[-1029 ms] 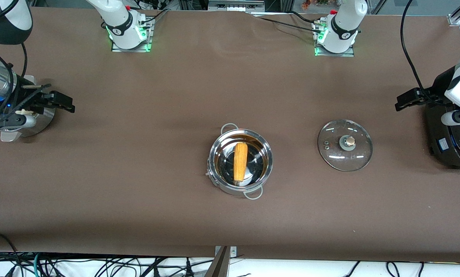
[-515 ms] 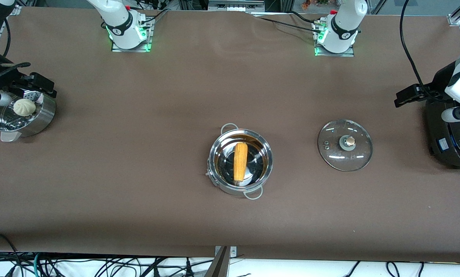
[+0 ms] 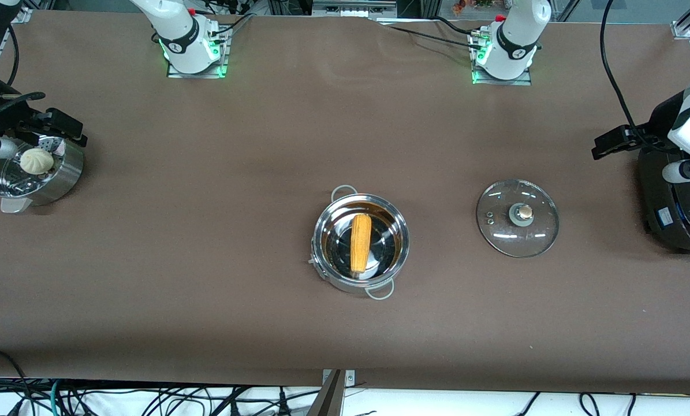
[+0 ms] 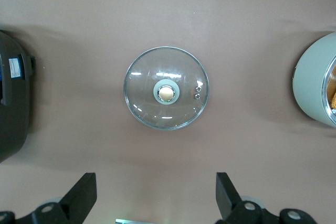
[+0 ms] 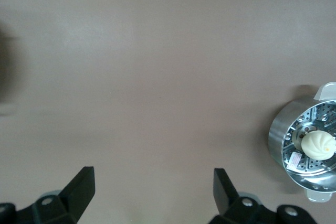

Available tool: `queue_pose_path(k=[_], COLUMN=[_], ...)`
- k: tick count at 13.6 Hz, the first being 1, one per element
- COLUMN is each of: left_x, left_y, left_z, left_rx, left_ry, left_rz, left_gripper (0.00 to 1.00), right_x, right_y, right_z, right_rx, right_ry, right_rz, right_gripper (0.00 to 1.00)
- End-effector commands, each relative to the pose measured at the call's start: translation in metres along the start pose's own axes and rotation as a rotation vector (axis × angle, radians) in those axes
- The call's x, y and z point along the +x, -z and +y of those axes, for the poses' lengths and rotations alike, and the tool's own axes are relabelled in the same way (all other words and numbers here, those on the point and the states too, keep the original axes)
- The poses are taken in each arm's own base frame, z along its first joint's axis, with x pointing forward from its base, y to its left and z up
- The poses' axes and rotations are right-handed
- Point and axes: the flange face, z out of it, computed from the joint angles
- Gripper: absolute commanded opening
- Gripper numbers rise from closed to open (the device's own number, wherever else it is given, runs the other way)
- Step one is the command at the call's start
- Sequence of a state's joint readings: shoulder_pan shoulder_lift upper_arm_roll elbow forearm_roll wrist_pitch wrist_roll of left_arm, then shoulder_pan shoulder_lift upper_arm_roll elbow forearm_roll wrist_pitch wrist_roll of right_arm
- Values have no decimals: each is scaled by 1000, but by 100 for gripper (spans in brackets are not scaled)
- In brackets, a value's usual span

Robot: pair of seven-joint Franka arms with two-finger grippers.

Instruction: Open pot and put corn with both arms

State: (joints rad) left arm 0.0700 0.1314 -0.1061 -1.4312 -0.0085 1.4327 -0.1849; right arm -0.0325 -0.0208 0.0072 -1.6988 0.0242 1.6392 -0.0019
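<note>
The shiny steel pot point(image 3: 327, 231) stands open mid-table with the yellow-orange corn cob point(image 3: 360, 243) lying in it. Its edge shows in the left wrist view point(image 4: 314, 83). The glass lid point(image 3: 517, 218) with its tan knob lies flat on the table beside the pot, toward the left arm's end; it also shows in the left wrist view point(image 4: 166, 88). My left gripper point(image 3: 610, 145) is open and empty, up in the air beside the black cooker. My right gripper point(image 3: 62, 128) is open and empty, up over the steamer basket's edge.
A steel steamer basket point(image 3: 62, 173) with a white bun point(image 3: 36, 160) stands at the right arm's end; it shows in the right wrist view point(image 5: 281, 136). A big black round cooker point(image 3: 674, 202) stands at the left arm's end.
My right gripper has drawn back toward its end of the table, uncovering the bun in the steamer basket. My left gripper has shifted slightly. Pot, corn and lid have not moved.
</note>
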Motion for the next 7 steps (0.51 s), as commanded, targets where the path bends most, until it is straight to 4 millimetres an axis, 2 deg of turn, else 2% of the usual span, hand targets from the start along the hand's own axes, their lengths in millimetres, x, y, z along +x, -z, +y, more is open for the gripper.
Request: queue_pose_path(k=[1,7], left_x=[3,3], left_y=[5,5], left_z=[0,-1], left_rx=[29,30], left_ry=[2,3], left_rz=[-1,-4], left_gripper=[100,100], right_x=[-2,2], right_y=[1,0], right_z=[0,-3], right_rx=[16,11], right_ry=[-33,-23], right_rz=[14,5], right_gripper=[100,100])
